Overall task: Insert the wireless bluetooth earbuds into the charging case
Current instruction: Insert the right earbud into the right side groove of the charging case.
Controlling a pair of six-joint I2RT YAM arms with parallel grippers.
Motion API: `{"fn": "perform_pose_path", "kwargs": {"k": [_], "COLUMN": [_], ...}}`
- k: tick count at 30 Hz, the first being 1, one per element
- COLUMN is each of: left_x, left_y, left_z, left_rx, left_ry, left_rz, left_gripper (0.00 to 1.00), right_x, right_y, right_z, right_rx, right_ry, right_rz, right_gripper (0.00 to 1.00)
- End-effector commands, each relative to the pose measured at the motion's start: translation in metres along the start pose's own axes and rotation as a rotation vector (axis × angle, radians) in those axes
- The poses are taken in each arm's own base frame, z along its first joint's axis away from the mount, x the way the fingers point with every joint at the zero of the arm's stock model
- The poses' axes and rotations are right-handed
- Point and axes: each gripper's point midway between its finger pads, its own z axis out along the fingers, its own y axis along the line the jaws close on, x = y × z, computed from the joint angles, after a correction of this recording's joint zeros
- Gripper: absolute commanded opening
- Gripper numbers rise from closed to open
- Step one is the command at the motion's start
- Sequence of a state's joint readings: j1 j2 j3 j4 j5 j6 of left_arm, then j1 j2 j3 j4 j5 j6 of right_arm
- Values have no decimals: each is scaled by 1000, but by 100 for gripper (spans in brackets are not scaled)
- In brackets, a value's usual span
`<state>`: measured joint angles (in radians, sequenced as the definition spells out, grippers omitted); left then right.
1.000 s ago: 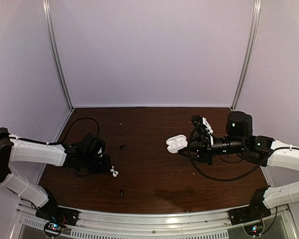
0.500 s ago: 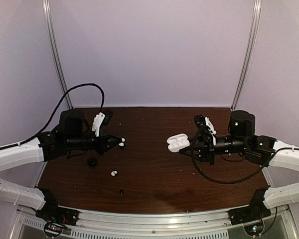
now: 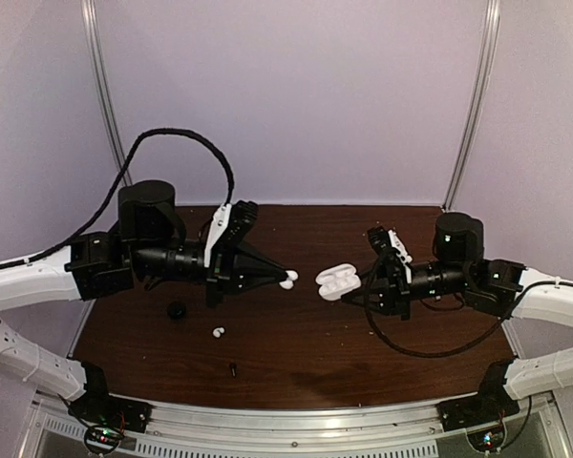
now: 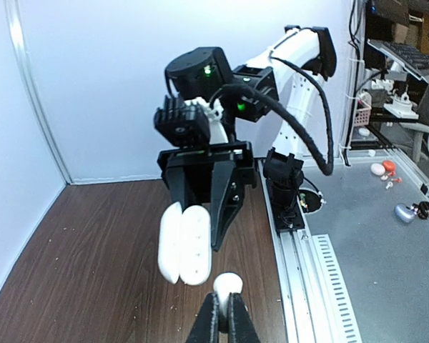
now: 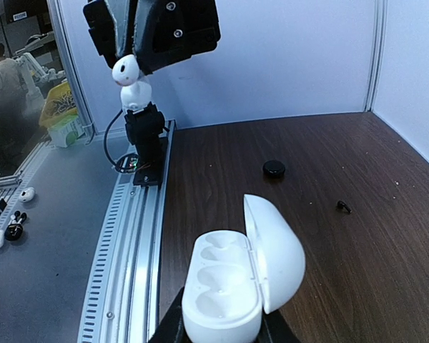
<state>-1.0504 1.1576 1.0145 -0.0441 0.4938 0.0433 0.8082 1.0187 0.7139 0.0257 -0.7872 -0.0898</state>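
- Glossy white plastic, 2 pieces held in the air. The left gripper (image 3: 281, 278) is pinched tight on 1 of the wireless bluetooth earbuds (image 3: 289, 279). The right gripper (image 3: 356, 283) is clamped around the charging case (image 3: 334, 281).
- The bud and the case are near each other above mid-table, with a small gap between them and no contact.
- Top view only: the second earbud (image 3: 218, 332) lies loose on the table (image 3: 296, 348), on the left arm's side and well apart from the case.
- Top view only: both arms reach inward roughly level, fingertips pointed at each other. A black cable (image 3: 186, 138) arcs high over the left arm.
- Right wrist view only: the case lid (image 5: 277, 254) is swung open to the right. The 4 smooth, rounded hollows (image 5: 222, 275) in the body are exposed and face the camera.
- Left wrist view: the case shows as 2 pale oval lobes side by side, and the hollows cannot be made out there. The right gripper's black fingers flank it from behind.
- Left wrist view: the bud's round head sits just past the 2 slim black fingertips (image 4: 213, 325), which are nearly touching.
- The table is dark brown wood grain, matte and flecked with pale specks.
- A black round puck (image 5: 274, 168) and a small black bit (image 5: 343, 207) lie on the wood, apart from each other.
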Motion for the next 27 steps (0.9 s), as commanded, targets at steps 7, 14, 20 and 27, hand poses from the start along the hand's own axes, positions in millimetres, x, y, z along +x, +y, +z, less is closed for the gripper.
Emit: {"fn": "perform_pose_path", "kwargs": {"k": [7, 14, 20, 27], "left_x": [10, 24, 26, 21], "left_y": [-12, -2, 1, 6], "left_z": [47, 60, 61, 59], "left_rx": [51, 2, -11, -40], "left_ry": [158, 230, 238, 242], "left_rz": [178, 183, 181, 187], "left_gripper": [0, 0, 0, 0], "right_x": [-17, -20, -21, -15], "right_y": [16, 24, 28, 26], "right_z": [4, 8, 8, 11], "right_rx": [-41, -72, -79, -71], "right_ry": [-7, 10, 26, 47], "right_rz": [-106, -110, -120, -116], "right_gripper": [0, 0, 0, 0]}}
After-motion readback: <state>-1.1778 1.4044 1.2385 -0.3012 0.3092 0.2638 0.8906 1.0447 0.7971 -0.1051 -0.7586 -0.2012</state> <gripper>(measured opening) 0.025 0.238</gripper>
